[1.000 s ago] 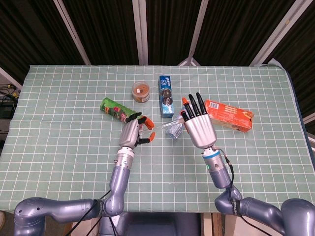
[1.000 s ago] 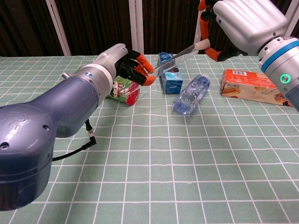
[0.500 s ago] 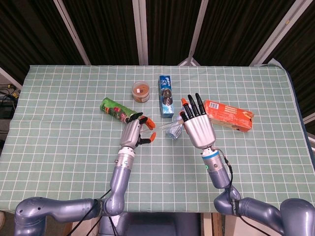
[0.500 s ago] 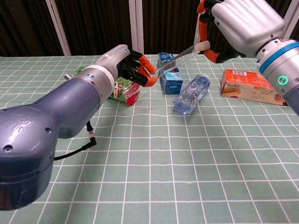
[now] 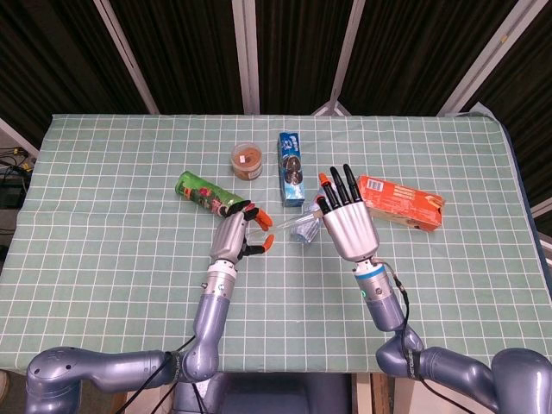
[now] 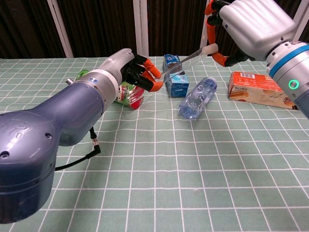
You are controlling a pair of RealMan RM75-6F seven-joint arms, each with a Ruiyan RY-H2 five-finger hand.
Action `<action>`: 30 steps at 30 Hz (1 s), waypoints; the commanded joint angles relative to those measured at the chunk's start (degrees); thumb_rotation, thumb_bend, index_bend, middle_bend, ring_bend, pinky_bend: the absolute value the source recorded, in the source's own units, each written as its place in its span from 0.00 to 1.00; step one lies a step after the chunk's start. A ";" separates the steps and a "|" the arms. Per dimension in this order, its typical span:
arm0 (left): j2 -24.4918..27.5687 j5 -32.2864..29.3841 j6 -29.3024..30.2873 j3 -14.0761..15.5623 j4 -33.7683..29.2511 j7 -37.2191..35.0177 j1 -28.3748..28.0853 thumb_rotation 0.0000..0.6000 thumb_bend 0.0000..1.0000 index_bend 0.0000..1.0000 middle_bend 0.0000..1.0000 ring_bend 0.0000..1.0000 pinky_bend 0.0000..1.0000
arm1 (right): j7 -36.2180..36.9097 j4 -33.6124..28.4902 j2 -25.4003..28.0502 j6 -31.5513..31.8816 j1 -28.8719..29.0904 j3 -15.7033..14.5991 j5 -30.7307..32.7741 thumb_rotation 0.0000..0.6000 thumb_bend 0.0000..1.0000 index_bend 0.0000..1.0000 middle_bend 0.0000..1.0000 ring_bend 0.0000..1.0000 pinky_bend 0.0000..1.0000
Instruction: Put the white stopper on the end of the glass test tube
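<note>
My right hand (image 6: 251,24) is raised at the upper right of the chest view and pinches the glass test tube (image 6: 186,60) at its upper end. That end carries the white stopper (image 6: 211,48). The tube slants down to the left, and its lower end reaches in between the orange fingertips (image 6: 154,72) of my left hand (image 6: 126,67). The left hand's fingers are loosely curled and apart, with the tube's lower end between them. In the head view the left hand (image 5: 239,233) and right hand (image 5: 347,222) face each other above the table, and the tube is hard to make out there.
A clear plastic bottle (image 6: 197,98) lies under the tube. A blue cookie box (image 5: 291,168), a brown-lidded jar (image 5: 247,160) and a green can (image 5: 205,194) are behind the left hand. An orange carton (image 5: 401,203) lies to the right.
The tube's lower end, which met the left fingertips a second ago, is still at them. The right hand has moved a little down, carrying the tube.
</note>
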 commanded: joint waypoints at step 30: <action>-0.54 -4.05 0.45 -2.05 -2.12 0.90 -0.45 1.00 0.67 0.57 0.51 0.11 0.00 | 0.32 1.01 -0.66 0.33 -0.30 -1.11 -0.73 1.00 0.45 0.61 0.23 0.11 0.07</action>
